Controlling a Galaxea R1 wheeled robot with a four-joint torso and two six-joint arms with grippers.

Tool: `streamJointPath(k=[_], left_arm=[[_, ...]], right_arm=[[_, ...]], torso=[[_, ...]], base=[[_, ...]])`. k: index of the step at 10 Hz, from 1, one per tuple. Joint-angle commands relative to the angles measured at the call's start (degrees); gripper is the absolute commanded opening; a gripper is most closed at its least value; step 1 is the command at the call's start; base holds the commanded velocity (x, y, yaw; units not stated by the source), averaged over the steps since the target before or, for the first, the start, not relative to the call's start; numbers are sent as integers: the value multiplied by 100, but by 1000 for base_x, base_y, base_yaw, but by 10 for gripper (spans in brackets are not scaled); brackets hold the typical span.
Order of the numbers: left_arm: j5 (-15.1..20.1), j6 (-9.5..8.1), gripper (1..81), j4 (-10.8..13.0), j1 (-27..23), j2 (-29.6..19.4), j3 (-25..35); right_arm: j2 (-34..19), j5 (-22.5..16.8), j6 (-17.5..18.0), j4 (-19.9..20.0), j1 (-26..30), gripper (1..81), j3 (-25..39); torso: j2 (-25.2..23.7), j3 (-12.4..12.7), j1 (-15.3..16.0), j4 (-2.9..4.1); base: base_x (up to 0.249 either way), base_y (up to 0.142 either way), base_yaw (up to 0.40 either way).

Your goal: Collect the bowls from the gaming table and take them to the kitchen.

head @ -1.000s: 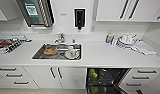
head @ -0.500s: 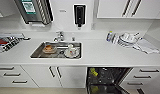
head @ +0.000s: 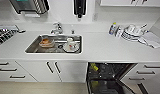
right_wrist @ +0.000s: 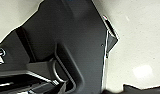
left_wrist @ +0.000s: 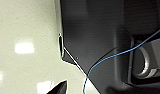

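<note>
Straight ahead of the head camera runs the kitchen's white countertop [head: 106,47], with a steel sink [head: 33,48] sunk into it and a tap [head: 56,28] standing at the sink's back edge. Inside the basin sit a brownish bowl-like dish [head: 46,42] towards the tap side and, beside it, a white cup on a plate [head: 71,45]; whether either belongs to the bowls of the task cannot be told. Farther along the counter a small bottle with a yellow cap [head: 112,28] stands next to a stack of white plates and cups [head: 132,32], and a folded cloth [head: 153,40] lies just past them. On the wall above hang a paper dispenser [head: 29,5] and a dark soap dispenser [head: 79,7]. Below the counter are white cabinet doors [head: 53,71] and drawers with dark handles, and beside them the dishwasher [head: 108,77] stands with its door dropped open, something yellow-green [head: 94,67] showing in its upper rack, possibly a bowl. Both wrist views look along the robot's own dark body to a pale, glossy floor [left_wrist: 26,50] with light reflections; neither gripper's jaws can be made out there, so their state cannot be told.
</note>
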Motion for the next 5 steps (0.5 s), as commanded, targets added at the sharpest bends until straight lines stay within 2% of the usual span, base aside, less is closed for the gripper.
streamJointPath(k=[1, 5], left_arm=[[279, 6, 811, 20, -13, -49, -38], [279, 6, 811, -15, -13, -120, -38]], right_arm=[[-93, -349, 1, -24, 105, 811, 14], [417, -226, 132, 64, 534, 811, -478]], torso=[[-566, 2, 365, 0], [-1272, -81, 809, 0]], base=[[0, 0, 0], [0, 0, 0]])
